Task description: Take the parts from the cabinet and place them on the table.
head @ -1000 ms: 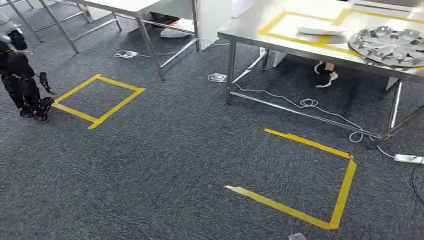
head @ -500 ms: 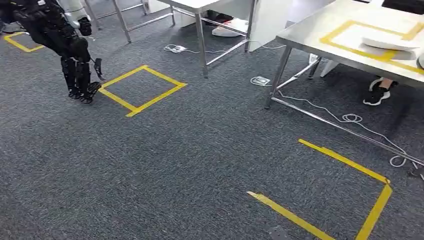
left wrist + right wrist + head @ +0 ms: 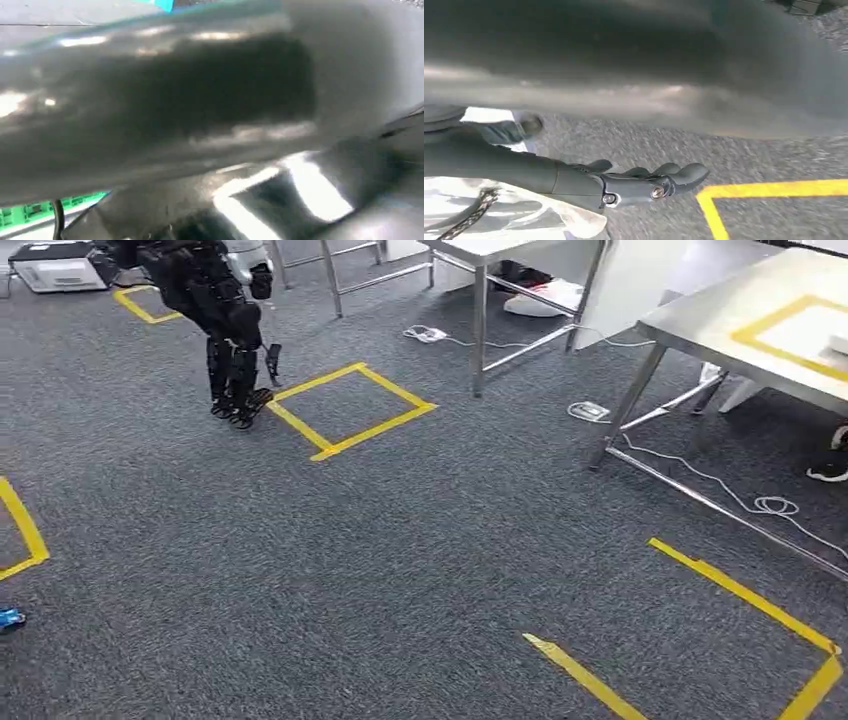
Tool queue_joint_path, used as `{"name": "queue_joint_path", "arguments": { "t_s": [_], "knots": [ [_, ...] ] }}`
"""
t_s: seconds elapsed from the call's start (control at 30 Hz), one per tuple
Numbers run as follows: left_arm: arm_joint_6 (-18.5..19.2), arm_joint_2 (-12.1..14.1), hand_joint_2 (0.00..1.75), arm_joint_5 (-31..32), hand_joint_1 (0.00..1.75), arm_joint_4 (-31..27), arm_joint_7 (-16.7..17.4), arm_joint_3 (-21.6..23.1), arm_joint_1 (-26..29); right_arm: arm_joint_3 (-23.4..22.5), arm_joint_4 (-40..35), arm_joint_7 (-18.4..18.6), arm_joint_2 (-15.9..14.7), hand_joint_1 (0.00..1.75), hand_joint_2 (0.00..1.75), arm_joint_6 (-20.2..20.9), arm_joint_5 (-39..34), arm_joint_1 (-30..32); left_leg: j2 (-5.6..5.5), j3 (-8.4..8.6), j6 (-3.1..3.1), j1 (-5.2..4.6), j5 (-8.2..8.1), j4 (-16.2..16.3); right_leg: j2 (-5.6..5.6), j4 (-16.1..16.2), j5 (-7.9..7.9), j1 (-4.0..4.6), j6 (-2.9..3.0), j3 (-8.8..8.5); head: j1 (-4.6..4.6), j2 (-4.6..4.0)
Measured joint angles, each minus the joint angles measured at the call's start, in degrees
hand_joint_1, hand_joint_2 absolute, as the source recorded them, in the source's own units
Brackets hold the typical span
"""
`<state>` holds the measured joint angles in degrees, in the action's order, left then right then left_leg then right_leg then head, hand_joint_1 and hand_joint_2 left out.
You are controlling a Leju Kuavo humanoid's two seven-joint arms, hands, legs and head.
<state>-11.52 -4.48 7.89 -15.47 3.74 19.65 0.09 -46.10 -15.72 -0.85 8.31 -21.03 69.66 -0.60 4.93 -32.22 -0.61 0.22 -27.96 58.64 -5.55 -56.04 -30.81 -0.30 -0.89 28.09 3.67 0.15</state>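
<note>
Right hand (image 3: 644,182) hangs empty over the grey carpet floor (image 3: 400,560), fingers stretched out; left hand's state can't be told, too blurred. Where the cabinet parts are can't be told. A flat white piece (image 3: 838,343) lies on the yellow-taped stainless-steel worktop (image 3: 720,310); if it's a part, it's probably light, stiff and slick, best held by the rim.

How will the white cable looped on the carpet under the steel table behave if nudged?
The white cable is thin and lies in loose curves with a small loop, so it is probably floppy and light. It runs beside the steel table's floor rail, so a push would likely drag or snag it.
</note>
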Motion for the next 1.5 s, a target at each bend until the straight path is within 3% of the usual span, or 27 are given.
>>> {"name": "queue_joint_path", "arguments": {
  "t_s": [0.13, 0.17, 0.2, 0.23, 0.3, 0.33, 0.4, 0.47, 0.5, 0.53, 0.63, 0.67, 0.7, 0.73, 0.8, 0.87, 0.97, 1.0, 1.03, 1.07, 1.17, 1.23, 1.27, 1.33, 1.37, 1.43, 1.5],
  "knots": [
    [0.00, -0.04, 0.00, -0.02, 0.00, 0.50, 0.00, 0.00, -0.11, 0.00, 0.05, -0.37, -0.09, 0.00, 0.00, -0.18, 0.31, -0.41, -2.90, -0.32, 1.60, -0.36, -0.07, -0.53, -2.38, 0.26, -0.84, 0.12, -1.30, -1.75, -0.02, 0.00],
    [0.00, -0.07, 0.00, -0.02, 0.00, 0.66, 0.00, 0.00, -0.10, 0.07, 0.05, -0.77, -0.09, 0.00, 0.00, -0.28, 0.61, -0.49, -3.51, -0.02, 2.08, 0.02, 0.24, -0.79, -0.95, -0.16, -1.34, -0.32, -1.80, -1.13, 0.02, 0.00],
    [0.00, -0.07, 0.00, -0.04, 0.00, 0.78, -0.02, 0.00, -0.06, 0.13, 0.05, -1.14, -0.11, 0.00, 0.00, -0.52, 0.96, -0.55, -3.91, -0.03, 2.34, 0.01, 0.33, -0.78, 2.38, -1.97, -2.72, -0.35, -1.93, -0.52, 0.39, 0.00],
    [0.00, -0.09, 0.00, -0.11, 0.00, 0.94, -0.09, 0.00, -0.15, 0.24, 0.05, -1.36, -0.11, 0.00, 0.00, -0.70, 1.27, -0.56, -4.51, -0.13, 2.64, -0.03, 0.34, -0.78, 4.30, -6.16, -5.02, -0.36, -1.95, 1.52, 0.52, 0.00],
    [0.02, -0.15, 0.00, -0.20, 0.00, 1.20, -0.37, -0.02, -0.30, 0.46, 0.13, -1.71, -0.11, 0.00, 0.00, -0.77, 2.01, -0.50, -6.15, -0.22, 2.99, -0.22, 0.30, -0.77, 5.40, -16.94, -9.23, -0.30, -1.88, 7.09, 0.52, 0.00],
    [0.04, -0.15, 0.00, -0.22, 0.00, 1.33, -0.46, -0.02, -0.28, 0.77, 0.24, -1.75, -0.11, 0.00, 0.00, -0.77, 2.36, -0.57, -6.90, -0.19, 3.00, -0.35, 0.29, -0.76, 5.45, -19.72, -9.51, -0.30, -1.78, 8.91, 0.48, 0.00],
    [0.04, -0.15, 0.00, -0.31, 0.00, 1.64, -0.52, -0.02, -0.25, 1.51, 0.29, -1.82, -0.11, 0.00, 0.00, -0.72, 2.93, -0.93, -8.54, 0.02, 3.04, -0.53, 0.27, -0.74, 5.58, -16.83, -5.84, -0.25, -1.31, 8.64, 0.48, 0.00],
    [0.04, -0.20, 0.00, -0.35, 0.00, 1.81, -0.59, -0.04, -0.21, 1.97, 0.29, -1.81, -0.11, 0.00, 0.00, -0.70, 3.08, -1.42, -10.19, 0.33, 3.02, -0.57, 0.25, -0.74, 7.59, -6.28, 0.37, -0.21, -0.62, 4.33, 0.48, 0.00],
    [0.04, -0.31, 0.00, -0.35, 0.00, 1.84, -0.59, -0.04, -0.26, 2.12, 0.29, -1.82, -0.20, 0.00, 0.00, -0.70, 3.15, -1.53, -10.84, 0.26, 2.93, -0.52, 0.22, -0.71, 10.73, -2.45, 1.41, -0.19, -0.34, 2.96, 0.46, 0.00],
    [0.04, -0.35, 0.00, -0.35, 0.00, 1.90, -0.59, -0.06, -0.47, 2.27, 0.29, -1.82, -0.22, 0.00, 0.00, -0.63, 3.21, -1.49, -11.65, 0.00, 2.62, -0.77, 0.08, -0.40, 11.28, -0.88, 0.92, -0.47, -0.27, 2.31, 0.41, 0.00],
    [0.04, -0.37, 0.00, -0.39, 0.00, 2.18, -0.59, -0.07, -0.21, 3.01, 0.31, -1.82, -0.20, 0.00, 0.00, -0.05, 3.54, -1.90, -13.57, -0.56, 1.33, -0.15, 0.73, -0.92, 9.53, -0.97, 1.08, 0.07, 0.02, 1.60, 0.44, 0.00],
    [0.02, -0.33, 0.00, -0.44, 0.00, 2.32, -0.59, -0.07, -0.15, 3.19, 0.33, -1.71, -0.13, 0.00, 0.00, 0.00, 3.58, -1.97, -13.35, -0.55, 1.18, -0.31, 0.52, -0.61, 8.70, -0.05, 1.59, -0.47, 0.28, 1.31, 0.37, 0.00],
    [0.02, -0.28, 0.00, -0.46, 0.00, 2.34, -0.59, -0.07, -0.07, 3.32, 0.35, -1.57, -0.13, 0.00, 0.00, 0.04, 3.65, -2.03, -9.18, -1.04, 1.04, -0.55, -0.64, 0.68, 7.80, 0.40, 1.74, -0.41, 0.57, 0.88, 0.35, 0.00],
    [0.00, -0.31, 0.00, -0.46, 0.00, 2.36, -0.55, -0.07, -0.11, 3.37, 0.37, -1.33, -0.13, 0.00, 0.00, 0.07, 3.61, -1.94, -7.16, -2.52, 0.74, -0.49, -2.64, 3.68, 6.99, 0.52, 1.70, -0.33, 0.78, 0.70, 0.02, 0.00],
    [-0.13, -0.26, 0.00, -0.46, 0.00, 2.38, -0.55, -0.07, -0.38, 3.41, 0.57, -0.98, -0.15, 0.00, 0.00, 0.18, 3.32, -1.64, -5.82, -7.04, 0.15, -0.19, -6.89, 12.91, 4.84, 0.50, 1.42, -0.22, 0.95, 0.56, 0.02, 0.00],
    [-0.15, -0.24, 0.00, -0.44, 0.00, 2.45, -0.55, -0.07, -0.34, 3.45, 0.74, -0.75, -0.15, 0.00, 0.00, 0.24, 2.95, -1.55, -5.56, -8.92, -0.38, 0.26, -7.13, 16.64, 3.05, 0.49, 1.13, -0.23, 0.87, 0.38, 0.00, 0.00],
    [-0.15, -0.09, 0.00, -0.35, 0.00, 2.49, -0.55, -0.09, -0.05, 3.56, 0.94, -0.66, -0.15, 0.00, 0.00, 0.26, 2.84, -1.39, -4.16, -3.36, -0.89, 0.86, -0.26, 5.70, 0.99, 0.36, 0.42, -0.39, 0.41, -0.42, 0.00, 0.00],
    [-0.15, -0.11, 0.00, -0.33, 0.00, 2.49, -0.55, -0.09, -0.13, 3.56, 0.96, -0.68, -0.15, 0.00, 0.00, 0.26, 2.82, -1.39, -1.41, -1.28, -0.92, 0.86, 1.26, 1.53, 0.44, 0.14, 0.01, -0.25, -0.05, -0.60, -0.02, 0.00],
    [-0.15, -0.18, 0.00, -0.26, 0.00, 2.49, -0.55, -0.09, -0.48, 3.56, 0.99, -0.66, -0.20, 0.00, 0.00, 0.22, 2.78, -1.37, 0.26, -0.65, -0.86, 0.03, 0.30, 0.07, -0.10, -0.43, -0.63, 0.25, -0.69, 0.15, -0.24, 0.00],
    [-0.15, -0.24, 0.00, -0.24, 0.00, 2.49, -0.57, -0.09, -0.71, 3.58, 1.03, -0.59, -0.20, 0.00, 0.00, 0.20, 2.73, -1.38, -0.32, -0.84, 0.25, 0.24, -0.04, 0.41, -0.65, -0.29, -0.85, 0.33, -0.91, -0.10, 0.15, 0.00],
    [-0.15, -0.18, 0.00, -0.20, 0.00, 2.51, -0.57, -0.18, -0.37, 3.63, 1.03, -0.50, -0.20, 0.00, 0.00, 0.02, 2.71, -1.68, -2.36, -0.78, 1.25, 0.02, -0.15, 0.15, -2.68, -0.13, -1.39, 0.05, -1.55, -1.70, 0.24, 0.00],
    [-0.15, -0.15, 0.00, -0.20, 0.00, 2.51, -0.59, -0.37, -0.20, 3.67, 1.03, -0.53, -0.20, 0.00, 0.00, -0.09, 2.73, -1.81, -3.49, -0.60, 1.83, 0.26, 0.05, -0.15, 2.65, -3.70, -4.18, -0.30, -2.03, 0.02, 0.76, 0.00],
    [-0.15, -0.20, 0.00, -0.20, 0.00, 2.51, -0.59, -0.48, -0.32, 3.67, 1.07, -0.50, -0.20, 0.00, 0.00, -0.11, 2.75, -1.69, -4.21, -0.68, 2.12, 0.23, 0.08, -0.14, 4.14, -8.42, -6.39, -0.29, -1.99, 2.34, 0.85, 0.00],
    [-0.11, -0.29, 0.00, -0.20, 0.00, 2.51, -0.61, -0.57, -0.44, 3.78, 1.23, -0.53, -0.20, 0.00, 0.00, -0.11, 2.80, -1.29, -5.90, -0.66, 2.34, 0.03, -0.04, -0.14, 5.22, -17.50, -9.38, -0.26, -1.82, 7.36, 0.83, 0.00],
    [-0.04, -0.29, 0.00, -0.20, 0.00, 2.51, -0.63, -0.59, -0.38, 3.93, 1.29, -0.52, -0.20, 0.00, 0.00, -0.11, 2.80, -1.18, -6.68, -0.57, 2.38, -0.05, -0.07, -0.14, 5.41, -19.38, -9.24, -0.26, -1.68, 8.89, 0.85, 0.00],
    [-0.02, -0.28, 0.00, -0.20, 0.00, 2.51, -0.63, -0.68, -0.31, 4.11, 1.31, -0.53, -0.20, 0.00, 0.00, -0.13, 2.80, -1.17, -7.85, -0.39, 2.38, -0.14, -0.09, -0.13, 5.56, -17.27, -6.49, -0.26, -1.34, 8.84, 0.83, 0.00],
    [-0.02, -0.28, 0.00, -0.20, 0.00, 2.51, -0.63, -0.68, -0.31, 4.11, 1.31, -0.53, -0.20, 0.00, 0.00, -0.13, 2.80, -1.17, -7.85, -0.39, 2.38, -0.14, -0.09, -0.13, 5.56, -17.27, -6.49, -0.26, -1.34, 8.84, 0.83, 0.00]
  ]
}}
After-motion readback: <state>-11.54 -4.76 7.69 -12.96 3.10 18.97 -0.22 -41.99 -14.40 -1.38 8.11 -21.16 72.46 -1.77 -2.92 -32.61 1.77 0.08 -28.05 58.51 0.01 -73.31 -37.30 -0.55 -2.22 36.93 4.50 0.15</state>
